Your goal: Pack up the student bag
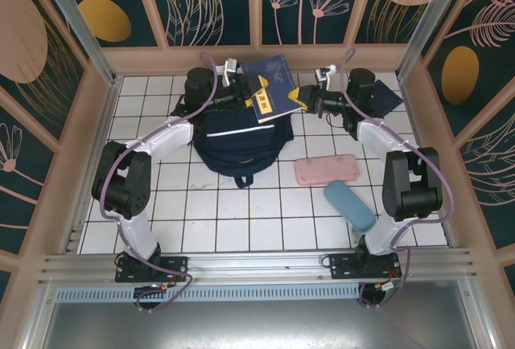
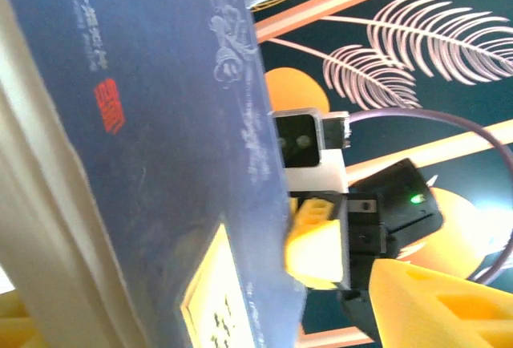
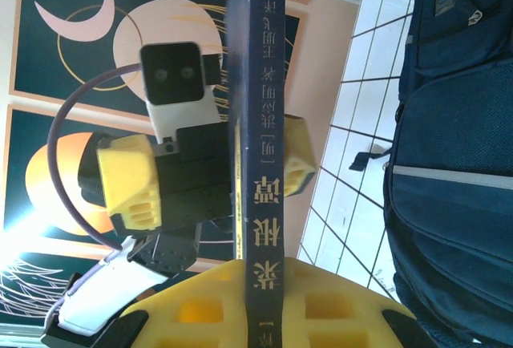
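Note:
The student bag [image 1: 237,144], a big dark navy backpack, lies on the white tiled table; in the right wrist view its side [image 3: 457,163] is at the right. A navy book [image 1: 273,84] with a yellow label hangs above the bag's far end. My right gripper [image 1: 304,98] [image 3: 268,284] is shut on the book's spine [image 3: 256,83]. My left gripper [image 1: 256,96] [image 2: 224,308] is open, its yellow fingers [image 3: 128,184] standing on either side of the book's cover [image 2: 144,123] with a gap on one side.
A pink pencil case [image 1: 330,170] and a blue case [image 1: 350,207] lie on the tiles right of the bag. Another dark navy item [image 1: 392,96] rests at the back right. Patterned walls enclose the table on three sides.

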`<state>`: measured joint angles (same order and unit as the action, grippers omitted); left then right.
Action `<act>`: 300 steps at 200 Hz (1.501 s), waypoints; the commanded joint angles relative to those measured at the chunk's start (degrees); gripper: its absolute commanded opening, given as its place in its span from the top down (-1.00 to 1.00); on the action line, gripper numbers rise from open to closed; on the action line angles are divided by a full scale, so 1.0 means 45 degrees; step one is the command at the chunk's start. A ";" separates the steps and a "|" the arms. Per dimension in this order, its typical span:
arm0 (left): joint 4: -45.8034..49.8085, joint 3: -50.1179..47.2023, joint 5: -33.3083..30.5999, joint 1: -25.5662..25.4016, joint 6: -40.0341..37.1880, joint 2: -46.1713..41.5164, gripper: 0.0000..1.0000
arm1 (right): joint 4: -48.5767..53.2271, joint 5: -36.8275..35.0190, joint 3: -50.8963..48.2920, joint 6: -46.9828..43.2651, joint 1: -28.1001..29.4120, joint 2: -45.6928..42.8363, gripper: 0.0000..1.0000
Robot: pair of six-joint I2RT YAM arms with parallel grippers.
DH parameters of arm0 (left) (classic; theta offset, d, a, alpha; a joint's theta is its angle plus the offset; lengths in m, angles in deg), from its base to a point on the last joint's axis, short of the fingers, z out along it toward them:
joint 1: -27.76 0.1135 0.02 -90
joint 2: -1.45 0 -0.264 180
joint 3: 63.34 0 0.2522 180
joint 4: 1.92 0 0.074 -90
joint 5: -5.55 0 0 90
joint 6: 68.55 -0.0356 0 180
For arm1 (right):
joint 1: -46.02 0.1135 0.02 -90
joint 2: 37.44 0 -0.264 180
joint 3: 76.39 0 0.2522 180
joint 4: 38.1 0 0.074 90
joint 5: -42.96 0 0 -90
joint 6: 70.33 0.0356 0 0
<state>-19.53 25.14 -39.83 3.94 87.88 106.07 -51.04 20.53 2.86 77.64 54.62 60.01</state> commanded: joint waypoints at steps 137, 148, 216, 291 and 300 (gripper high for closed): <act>-0.3902 -0.1603 -0.2334 0.0057 0.2829 -0.0875 0.84 | -1.0615 -0.5621 -0.3646 0.6744 0.2040 -0.0238 0.19; -0.3844 -0.1713 -0.2371 0.0057 0.2853 -0.0933 0.83 | -1.0994 -0.5962 -0.3526 0.6916 0.2164 0.0096 0.23; -0.2079 -0.1745 -0.2242 0.0054 0.2243 -0.1037 0.28 | -0.8713 -0.6910 -0.3389 0.5090 0.2431 -0.0015 0.90; 0.9825 0.0332 -0.5938 -0.0315 -0.8286 -0.1511 -0.60 | 0.0987 -0.8580 -0.4167 -0.1412 0.0214 -0.4111 1.00; 1.0721 0.0643 -0.6775 -0.0701 -0.9512 -0.1494 -0.61 | 0.1418 -0.8645 -0.4313 -0.1675 -0.0122 -0.4452 1.00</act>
<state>10.22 24.02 -62.16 3.77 65.63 99.90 -55.48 -15.43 -14.73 80.05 57.42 45.04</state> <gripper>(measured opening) 0.803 0.132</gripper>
